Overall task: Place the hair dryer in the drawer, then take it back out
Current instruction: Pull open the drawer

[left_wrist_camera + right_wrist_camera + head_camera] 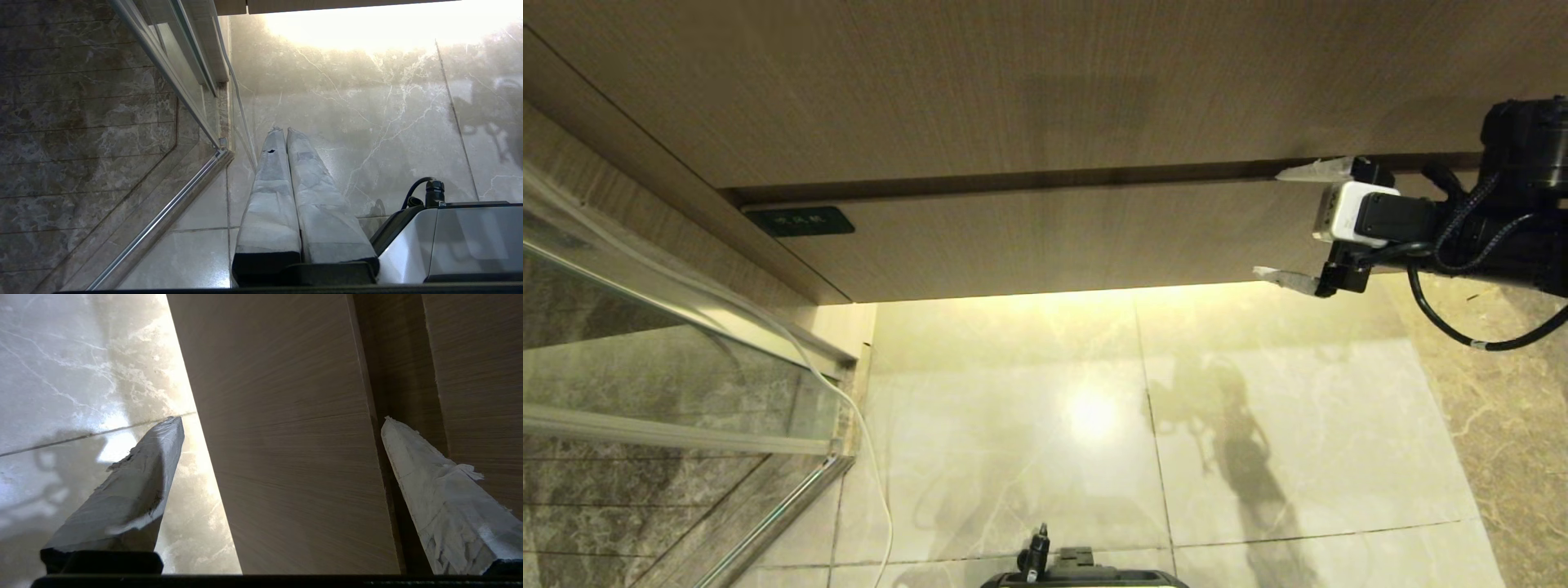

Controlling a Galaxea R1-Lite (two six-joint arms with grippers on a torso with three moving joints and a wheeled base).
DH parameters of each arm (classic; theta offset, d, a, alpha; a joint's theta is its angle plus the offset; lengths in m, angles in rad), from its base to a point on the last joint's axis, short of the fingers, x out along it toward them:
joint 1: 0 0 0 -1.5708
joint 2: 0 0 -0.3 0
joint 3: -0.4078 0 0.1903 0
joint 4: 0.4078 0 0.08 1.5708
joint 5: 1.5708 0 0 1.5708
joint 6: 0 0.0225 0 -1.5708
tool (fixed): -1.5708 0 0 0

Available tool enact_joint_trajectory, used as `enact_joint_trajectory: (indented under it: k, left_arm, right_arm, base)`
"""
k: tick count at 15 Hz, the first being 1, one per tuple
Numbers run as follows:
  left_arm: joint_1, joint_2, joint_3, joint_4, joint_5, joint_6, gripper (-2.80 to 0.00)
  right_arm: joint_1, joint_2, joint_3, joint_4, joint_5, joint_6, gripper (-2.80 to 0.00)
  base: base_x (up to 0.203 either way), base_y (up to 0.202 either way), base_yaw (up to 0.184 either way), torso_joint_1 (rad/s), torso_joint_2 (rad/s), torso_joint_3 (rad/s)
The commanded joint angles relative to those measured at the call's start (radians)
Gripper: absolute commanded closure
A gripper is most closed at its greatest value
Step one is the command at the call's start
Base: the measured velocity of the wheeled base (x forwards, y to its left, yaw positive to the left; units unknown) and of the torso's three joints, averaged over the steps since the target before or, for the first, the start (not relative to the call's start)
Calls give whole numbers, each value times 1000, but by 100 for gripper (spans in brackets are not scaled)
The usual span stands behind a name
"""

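Observation:
The drawer [1054, 237] is pushed in, and only its plain wood-grain front shows, low on the cabinet. My right gripper [1267, 222] stands open at the right end of that front. One fingertip [1282, 173] is at the dark gap above the drawer, the other [1262, 273] at its lower edge. In the right wrist view the drawer front [286, 465] fills the space inside the right gripper [281, 420], and nothing is held. My left gripper [284, 130] is shut and empty, parked low and pointing at the floor. The hair dryer is out of view.
A taller wood-grain panel [1013, 82] sits above the drawer. A small green label [800, 220] marks the drawer's left end. A glass shower door with a metal frame [686, 343] stands at the left, with a thin white cable [874, 457] beside it. Glossy marble floor [1094, 425] lies below.

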Motion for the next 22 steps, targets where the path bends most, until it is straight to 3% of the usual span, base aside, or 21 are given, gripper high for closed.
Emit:
enact_joint_trajectory:
  k: [1,8,17,19,22]
  left_arm:
    - [0,-1,2,0,0,0,0]
    - [0,-1,2,0,0,0,0]
    - [0,0,2,0,0,0,0]
    - [0,-2,2,0,0,0,0]
    - [0,0,2,0,0,0,0]
  right_arm:
    - [1,18,-3,-4,1,-7,-280]
    - [1,33,11,-125,-1,-9,-280]
    - [2,131,-32,-115,-54,-9,-280]
    - [2,127,-32,-71,-54,1,-280]
    - [-2,99,-34,133,-50,20,-280]
  base:
    - [0,0,0,0,0,0]
    - [0,0,0,0,0,0]
    - [0,0,0,0,0,0]
    - [0,0,0,0,0,0]
    - [0,0,0,0,0,0]
